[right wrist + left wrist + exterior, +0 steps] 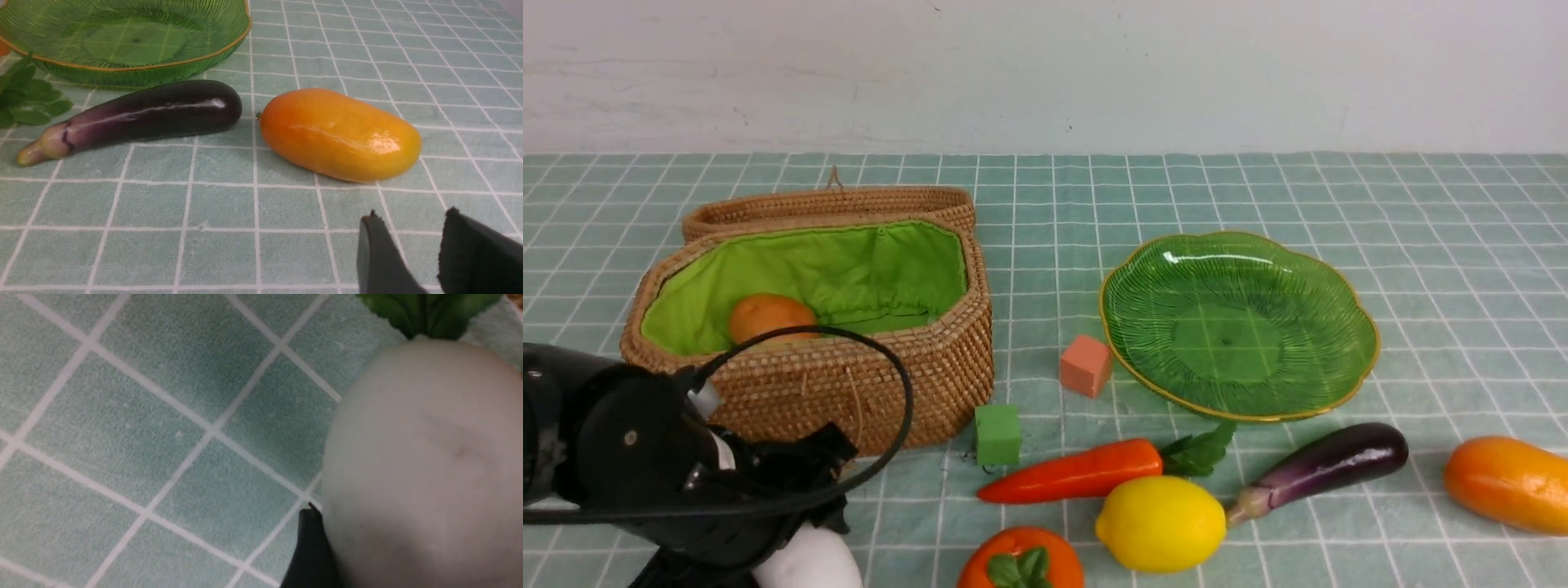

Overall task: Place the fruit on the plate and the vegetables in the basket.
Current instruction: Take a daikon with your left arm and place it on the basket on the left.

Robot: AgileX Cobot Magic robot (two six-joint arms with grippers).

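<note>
The white radish (809, 563) is held in my left gripper at the table's front left. In the left wrist view the radish (421, 457) fills the space by one black finger (310, 547), which lies against its side; the other finger is hidden. The basket (849, 384) stands open with the potato (768, 317) inside. The plate (1233, 327) holds nothing. Carrot (1078, 472), lemon (1160, 523), eggplant (1327, 465), mango (1507, 483) and the round orange-red fruit (1021, 559) lie in front. My right gripper (412, 212) is open, just short of the mango (339, 134).
A green cube (997, 434) sits at the basket's front right corner. A salmon-pink cube (1085, 365) lies between basket and plate. The basket's lid stands up behind it. The eggplant (155, 112) lies close beside the mango, in front of the plate (122, 41).
</note>
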